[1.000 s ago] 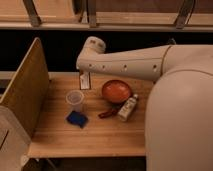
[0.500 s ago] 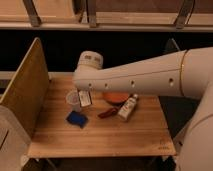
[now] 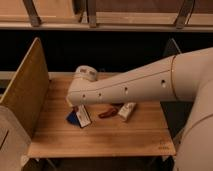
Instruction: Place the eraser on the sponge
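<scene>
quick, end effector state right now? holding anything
end effector: low over the eraser at the right edge of the sponge; closed; holding or not cannot be told.

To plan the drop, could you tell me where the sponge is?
In the camera view the sponge sits left of centre on the table, partly behind a white card, with the dark reddish-brown thing to its right.

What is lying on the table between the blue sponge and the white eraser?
A dark reddish-brown long thing lies between the sponge and the eraser, as the camera view shows. The gripper hangs at the sponge's edge.
</scene>
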Controlling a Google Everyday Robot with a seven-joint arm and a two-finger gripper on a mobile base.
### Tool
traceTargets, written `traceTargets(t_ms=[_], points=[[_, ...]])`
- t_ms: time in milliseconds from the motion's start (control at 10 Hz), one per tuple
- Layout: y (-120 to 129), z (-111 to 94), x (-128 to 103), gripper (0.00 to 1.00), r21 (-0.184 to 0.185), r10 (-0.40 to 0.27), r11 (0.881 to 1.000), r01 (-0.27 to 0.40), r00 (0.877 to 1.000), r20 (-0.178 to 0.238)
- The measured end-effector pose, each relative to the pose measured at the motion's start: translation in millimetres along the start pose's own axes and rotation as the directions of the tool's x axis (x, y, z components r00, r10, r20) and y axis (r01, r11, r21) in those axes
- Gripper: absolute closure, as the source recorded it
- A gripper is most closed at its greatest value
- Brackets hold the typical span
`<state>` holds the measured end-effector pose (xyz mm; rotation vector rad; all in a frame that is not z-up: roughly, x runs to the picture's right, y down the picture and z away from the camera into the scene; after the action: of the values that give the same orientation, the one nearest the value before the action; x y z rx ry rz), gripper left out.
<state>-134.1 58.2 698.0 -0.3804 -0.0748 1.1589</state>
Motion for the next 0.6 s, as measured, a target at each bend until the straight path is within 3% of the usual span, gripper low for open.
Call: traceTargets(t_ms=[200, 400, 600], points=[[1, 2, 1, 1.0, 0.001, -0.013, 1.0, 0.013, 1.0, -0.005], [13, 10, -2, 1.0, -0.02, -0.103, 0.994, 0.103, 0.995, -0.016], [31, 26, -5, 1.0, -0.06, -0.228, 0.972, 0.225, 0.973, -0.035]])
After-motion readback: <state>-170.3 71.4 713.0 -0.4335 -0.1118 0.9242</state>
